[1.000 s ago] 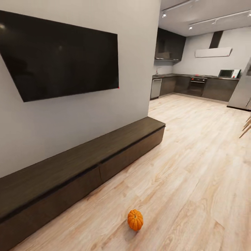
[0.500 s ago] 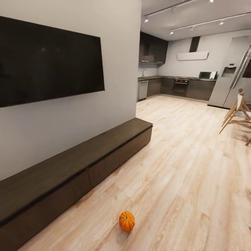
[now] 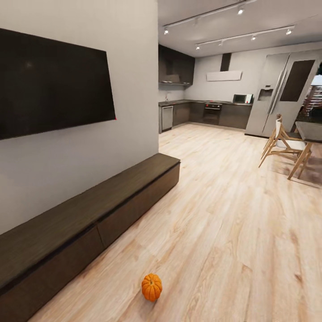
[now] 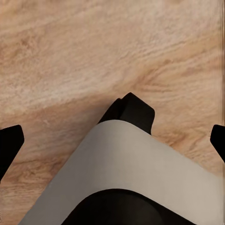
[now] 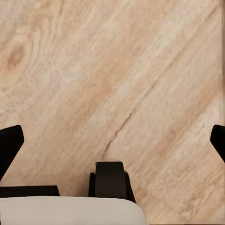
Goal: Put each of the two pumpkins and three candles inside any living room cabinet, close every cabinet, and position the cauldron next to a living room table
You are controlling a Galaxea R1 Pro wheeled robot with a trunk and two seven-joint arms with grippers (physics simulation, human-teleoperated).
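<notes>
One small orange pumpkin (image 3: 152, 287) sits upright on the light wood floor, a short way out from the front of the cabinet (image 3: 112, 197). The cabinet is a long, low, dark brown unit along the left wall, and its flat drawer fronts are all shut. In the left wrist view my left gripper (image 4: 113, 143) is open, its black fingertips (image 4: 9, 145) far apart over bare floor, with nothing between them. My right gripper (image 5: 113, 143) is likewise open and empty above the planks, fingertips (image 5: 9, 145) spread wide.
A large black screen (image 3: 49, 82) hangs on the pale wall above the cabinet. At the right stand a dark-topped table (image 3: 311, 132) and a wooden chair (image 3: 281, 143). Behind them is a kitchen with dark units (image 3: 214, 114) and a tall fridge (image 3: 277, 98). Open floor lies between.
The camera has swung to the right, so the whole picture has slid left. The table has come into view. The pumpkin and cabinet have not moved themselves.
</notes>
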